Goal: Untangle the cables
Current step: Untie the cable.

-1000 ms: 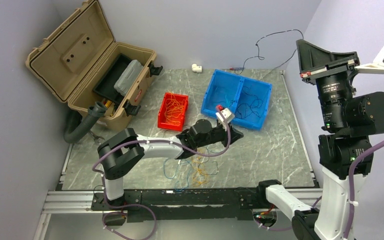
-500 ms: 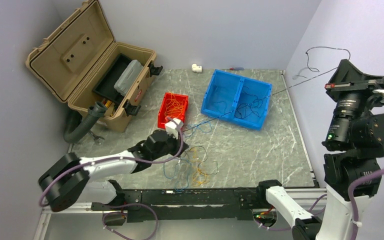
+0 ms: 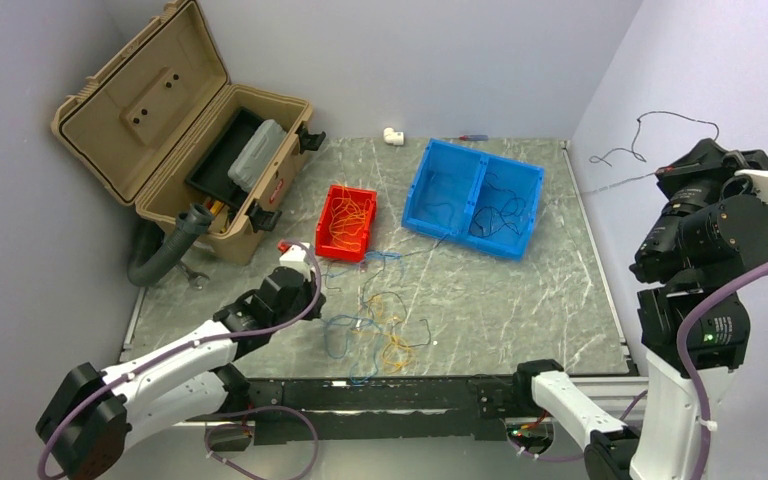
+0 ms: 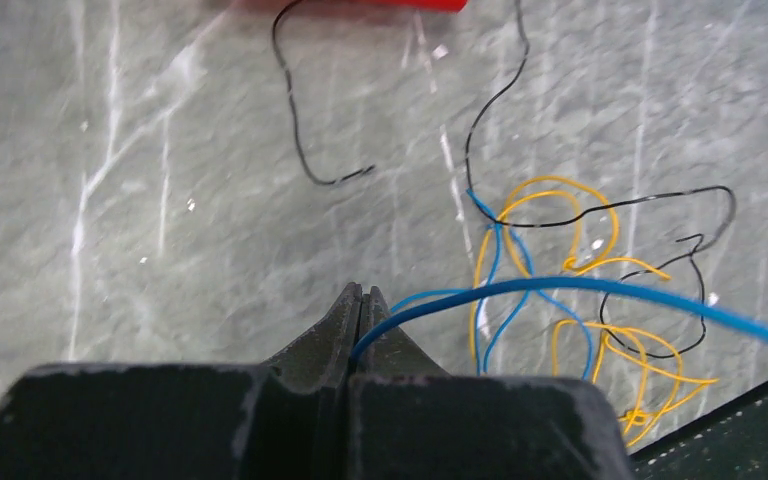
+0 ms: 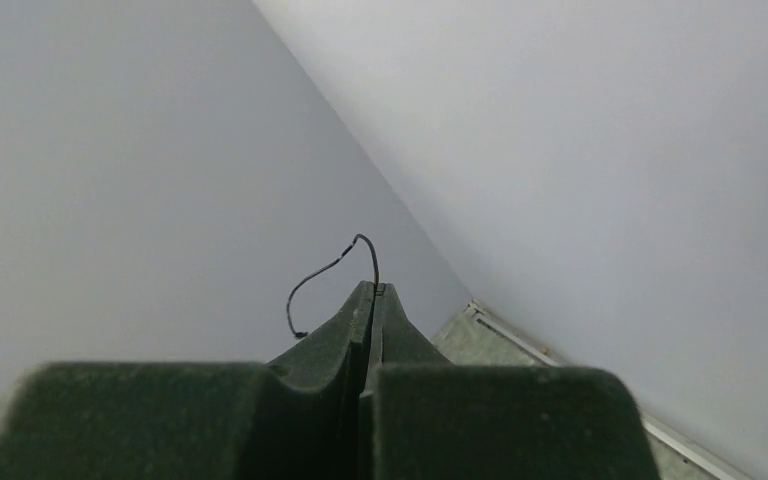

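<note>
Roughly halfway done, it'd be guessed: some orange strands are already dropped in the red bin (image 3: 324,225) and dark ones in the blue bin (image 3: 418,185). A loose knot of the cables (image 3: 385,335), orange, blue and black, is left lying on the table (image 3: 520,300) near its front edge. A blue wire (image 4: 560,288) is pinched by the left gripper (image 4: 360,300), jaws pressed together on it, low beside that knot. 1 thin dark wire (image 5: 325,270) is nipped in the right gripper (image 5: 372,295), held high by the wall. No brand, label or writing can be read anywhere.
</note>
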You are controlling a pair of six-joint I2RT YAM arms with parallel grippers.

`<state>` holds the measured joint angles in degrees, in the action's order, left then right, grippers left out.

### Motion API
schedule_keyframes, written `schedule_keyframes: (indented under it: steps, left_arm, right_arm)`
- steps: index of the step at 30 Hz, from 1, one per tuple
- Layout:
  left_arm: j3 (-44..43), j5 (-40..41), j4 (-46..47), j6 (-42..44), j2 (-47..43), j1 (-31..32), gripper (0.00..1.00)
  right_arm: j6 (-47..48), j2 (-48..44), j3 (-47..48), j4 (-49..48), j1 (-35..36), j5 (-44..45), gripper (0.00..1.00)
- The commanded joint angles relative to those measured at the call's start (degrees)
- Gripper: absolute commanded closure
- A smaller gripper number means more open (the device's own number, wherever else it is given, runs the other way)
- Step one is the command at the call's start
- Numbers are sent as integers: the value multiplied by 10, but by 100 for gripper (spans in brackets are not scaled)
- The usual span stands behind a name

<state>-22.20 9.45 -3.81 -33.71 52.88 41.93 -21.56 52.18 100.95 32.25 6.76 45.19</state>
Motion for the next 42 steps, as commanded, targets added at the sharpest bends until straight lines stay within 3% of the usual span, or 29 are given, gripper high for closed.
schedule_keyframes:
  steps: [1, 9, 14, 15, 18, 20, 24, 27, 34, 42]
  left_arm:
    - [1, 27, -51, -13, -26, -7, 100]
    - [-29, 38, -101, 26, -60, -8, 100]
    - [-47, -18, -90, 87, -95, -8, 100]
    - [-50, -34, -84, 98, -98, -9, 100]
    - [-58, -77, -73, 124, -97, -8, 100]
    - [-63, -96, -69, 137, -95, -8, 100]
    - [-70, -123, -61, 149, -92, -7, 100]
    - [-71, -141, -52, 149, -93, -7, 100]
    - [-84, -149, -66, 152, -108, -6, 100]
    - [-106, -153, -92, 153, -120, -2, 100]
  right_arm:
    - [9, -4, -10, -5, -3, 4, 100]
    - [-37, -18, -88, 56, -2, -116, 100]
    - [-74, -47, -222, 79, -3, -209, 96]
    - [-85, -56, -254, 80, -3, -234, 89]
    - [-104, -77, -347, 81, -3, -310, 45]
    - [-77, -90, -399, 70, -3, -391, 25]
    - [9, -91, -484, 15, -1, -687, 19]
    - [34, -74, -526, -21, 25, -788, 20]
    - [63, -37, -570, -135, 220, -724, 20]
    - [153, 58, -548, -199, 311, -640, 20]
